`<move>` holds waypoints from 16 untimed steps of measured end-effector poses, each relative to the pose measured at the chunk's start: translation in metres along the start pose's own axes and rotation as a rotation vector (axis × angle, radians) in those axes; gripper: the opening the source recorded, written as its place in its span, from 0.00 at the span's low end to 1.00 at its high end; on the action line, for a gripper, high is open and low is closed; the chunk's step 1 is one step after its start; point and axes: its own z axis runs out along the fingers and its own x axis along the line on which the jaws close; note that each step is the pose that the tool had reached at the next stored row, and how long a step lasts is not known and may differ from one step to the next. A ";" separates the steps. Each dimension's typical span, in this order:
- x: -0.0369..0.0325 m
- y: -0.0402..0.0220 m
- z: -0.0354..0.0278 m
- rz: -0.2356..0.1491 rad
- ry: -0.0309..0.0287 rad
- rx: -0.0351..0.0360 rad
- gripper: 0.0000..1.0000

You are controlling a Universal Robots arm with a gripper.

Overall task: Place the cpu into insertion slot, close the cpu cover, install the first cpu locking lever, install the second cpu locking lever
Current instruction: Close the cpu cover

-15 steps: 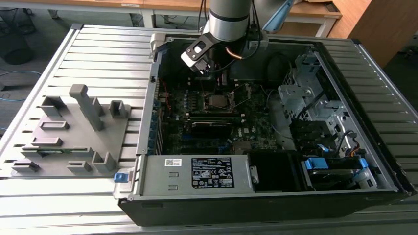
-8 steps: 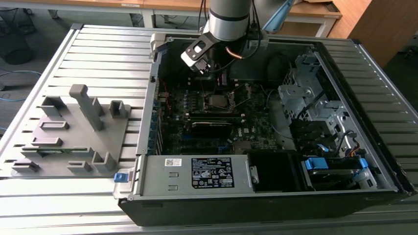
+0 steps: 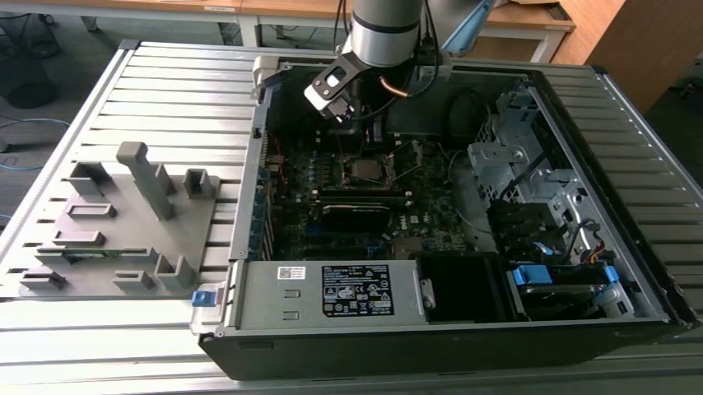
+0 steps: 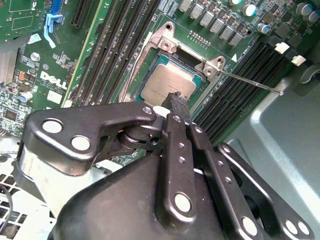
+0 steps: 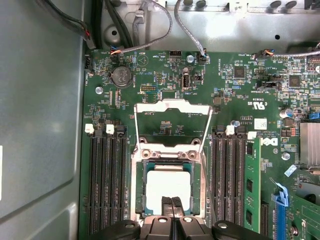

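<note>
1. My gripper is clenched, fingers pressed together with nothing between them, tips just above one edge of the cpu.
2. Under my tips, the cpu lies flat in the insertion slot.
3. Beyond that, the cpu cover is swung open, back off the slot.
4. Off to one side, a locking lever juts out unlatched.
</note>
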 end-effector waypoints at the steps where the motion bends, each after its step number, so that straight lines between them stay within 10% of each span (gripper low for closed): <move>1: 0.0000 0.0000 -0.0003 0.000 -0.0001 0.0000 0.11; 16: 0.0001 0.0001 -0.0037 0.000 0.0002 -0.0001 0.11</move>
